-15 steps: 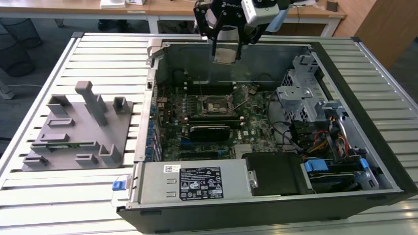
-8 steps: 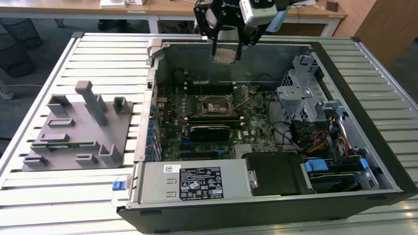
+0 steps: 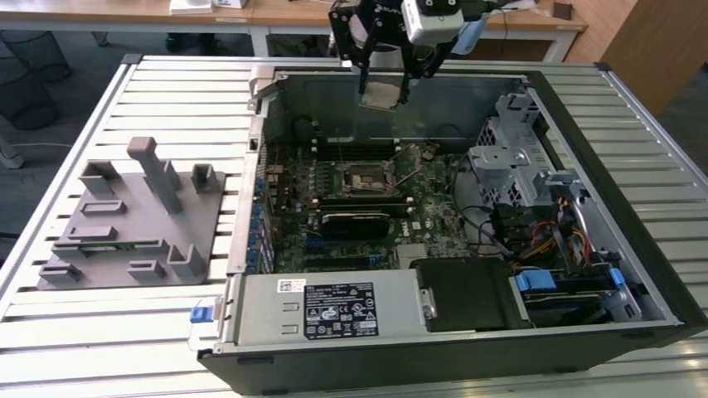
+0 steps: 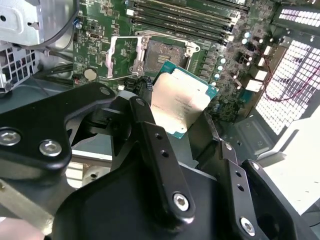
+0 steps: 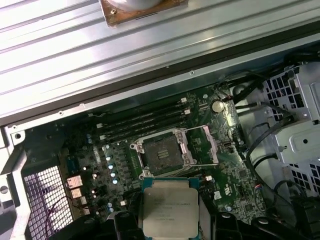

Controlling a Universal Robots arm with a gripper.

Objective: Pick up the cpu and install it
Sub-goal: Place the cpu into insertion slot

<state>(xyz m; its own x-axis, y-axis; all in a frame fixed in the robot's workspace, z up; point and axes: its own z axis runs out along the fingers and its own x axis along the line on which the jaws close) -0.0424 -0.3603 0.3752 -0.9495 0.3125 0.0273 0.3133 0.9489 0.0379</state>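
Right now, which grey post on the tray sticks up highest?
The T-topped post near the middle of the grey tray; it rises well above the shorter blocks around it.

Exterior view: slatted pale-grey metal surface (image 3: 133,332) spans most of the frame, w/ bright glare on the slats at the right edge. Along the top of the frame, light wooden desks (image 3: 288,12) on white legs. Upper right: brown wooden panel (image 3: 647,46). Upper left: dark wire-mesh bins (image 3: 28,91) on a dark grey floor (image 3: 39,195), w/ a thin white cable (image 3: 45,146) on the floor nr them. Light soft & even.
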